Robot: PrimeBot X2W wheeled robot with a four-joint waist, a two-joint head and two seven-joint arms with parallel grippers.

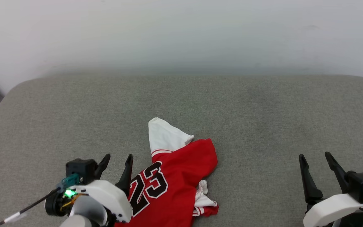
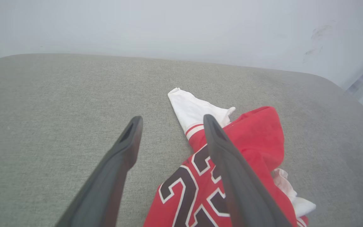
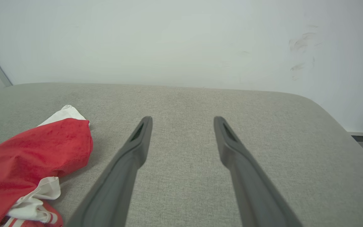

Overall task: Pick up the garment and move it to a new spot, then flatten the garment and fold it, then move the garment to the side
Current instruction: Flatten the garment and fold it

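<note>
**A:** Where is the garment (image 1: 175, 176) now?

**B:** It is a red T-shirt, and it lies bunched on the grey cushion (image 1: 232, 104), at the near edge, a little left of the middle. One white sleeve (image 1: 164, 135) points toward the far edge. The number 23 (image 1: 150, 186) faces up.

**A:** Do you hold it?

**B:** No. My left gripper (image 1: 118, 156) stands wide with nothing between its fingers, just beside the left side of the shirt. My right gripper (image 1: 314, 155) is wide and empty too, well apart, toward the near right corner.

**A:** How far along are you?

**B:** Early, I judge. Whether this is the new spot, I cannot tell. The shirt is not flat and not folded. Flattening, folding and moving it aside are left.
</note>
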